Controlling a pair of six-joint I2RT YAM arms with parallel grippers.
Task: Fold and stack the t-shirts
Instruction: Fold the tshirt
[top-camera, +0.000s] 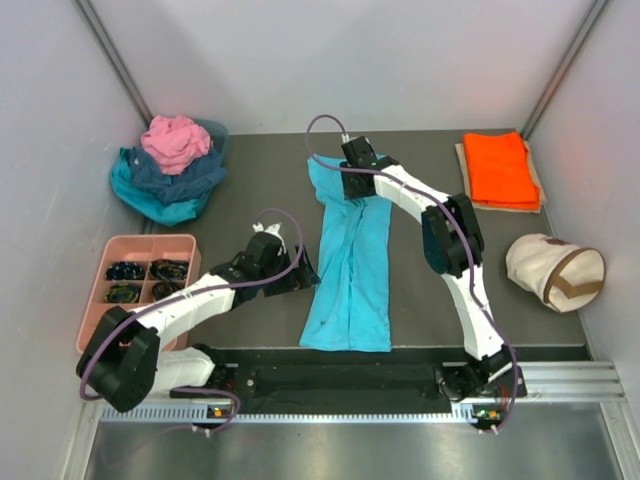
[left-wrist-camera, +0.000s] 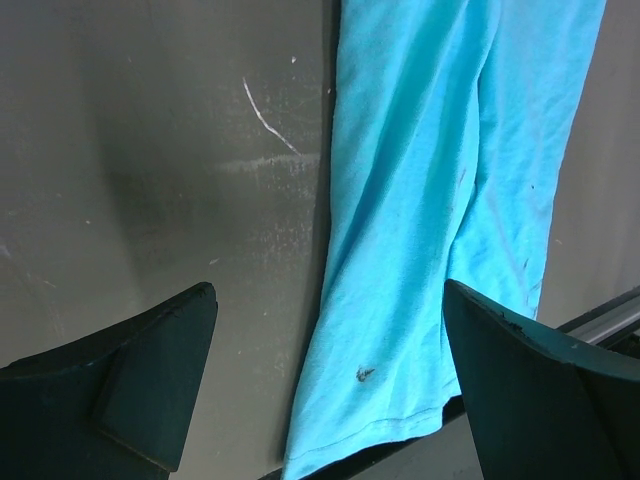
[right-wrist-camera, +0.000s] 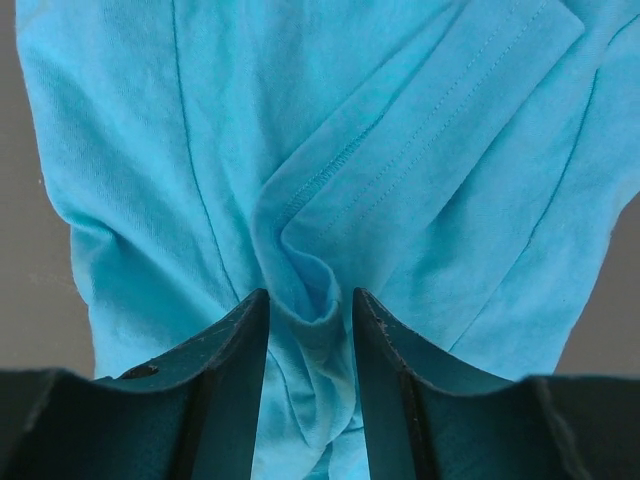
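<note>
While my right gripper (right-wrist-camera: 310, 300) stands part open around a raised fold of the turquoise t-shirt (top-camera: 350, 270), stretched lengthwise on the table (top-camera: 250, 190), my left gripper (left-wrist-camera: 328, 290) hangs wide open beside its hem; limp, light cloth, so I'd grip corners.

You have the turquoise t-shirt (top-camera: 348, 275) mid-table as a long narrow strip, sides folded in, its far end puckered into a raised fold. Your orange t-shirt (top-camera: 500, 168) lies folded flat, far right. The pink t-shirt (top-camera: 175, 140), navy t-shirt (top-camera: 185, 180) and teal t-shirt (top-camera: 150, 200) sit crumpled in one heap, far left.
</note>
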